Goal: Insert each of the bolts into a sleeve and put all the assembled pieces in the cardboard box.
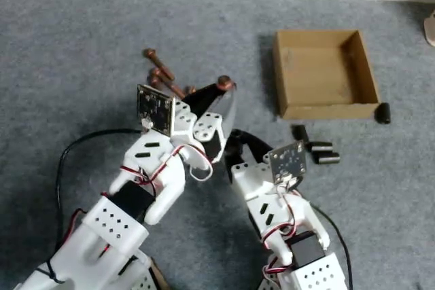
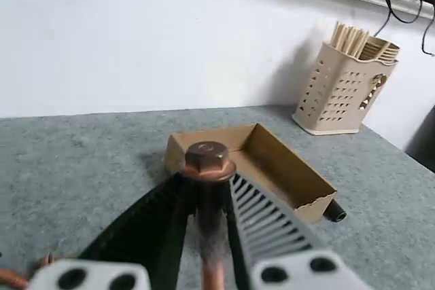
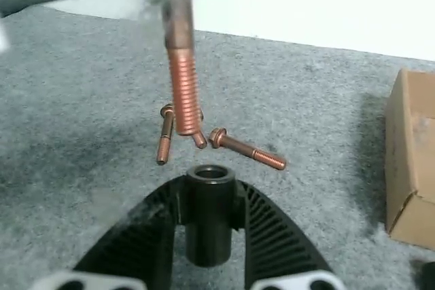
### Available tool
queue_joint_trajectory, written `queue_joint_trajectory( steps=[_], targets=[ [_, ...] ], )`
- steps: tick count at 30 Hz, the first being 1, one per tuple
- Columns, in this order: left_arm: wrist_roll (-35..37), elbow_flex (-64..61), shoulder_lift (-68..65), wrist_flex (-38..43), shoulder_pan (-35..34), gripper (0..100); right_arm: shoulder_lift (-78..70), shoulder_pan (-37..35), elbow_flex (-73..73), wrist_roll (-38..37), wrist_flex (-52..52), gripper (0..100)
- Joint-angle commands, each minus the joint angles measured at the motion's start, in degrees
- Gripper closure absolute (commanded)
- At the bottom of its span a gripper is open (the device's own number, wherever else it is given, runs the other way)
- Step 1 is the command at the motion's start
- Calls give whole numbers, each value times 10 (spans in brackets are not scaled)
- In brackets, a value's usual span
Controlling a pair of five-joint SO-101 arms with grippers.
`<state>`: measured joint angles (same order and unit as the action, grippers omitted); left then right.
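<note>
bolt (image 2: 207, 161) clamped in left fingers (image 2: 149, 229), shank blurred & cut off; right fingers (image 3: 279, 236) grip sleeve (image 3: 209, 208) w/ sides hidden.

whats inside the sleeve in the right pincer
Nothing visible: the sleeve shows a dark, empty mouth at its top. The bolt in the left pincer is apart from it, tip not yet in. The bore's depth is hidden by its wall.
</note>
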<state>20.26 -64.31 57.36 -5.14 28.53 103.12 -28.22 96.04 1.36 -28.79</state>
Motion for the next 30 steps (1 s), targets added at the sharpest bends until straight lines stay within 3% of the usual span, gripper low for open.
queue_joint_trajectory(
  steps=[1, 10, 30],
  targets=[
    [-1, 2, 19, 18, 1, 995, 7, -8, 79, -6, 16, 995],
    [0, -13, 18, 19, 2, 995, 7, -53, 79, -6, 19, 995],
    [1, -22, 18, 18, 2, 995, 7, -21, 79, -6, 48, 995]
  ],
)
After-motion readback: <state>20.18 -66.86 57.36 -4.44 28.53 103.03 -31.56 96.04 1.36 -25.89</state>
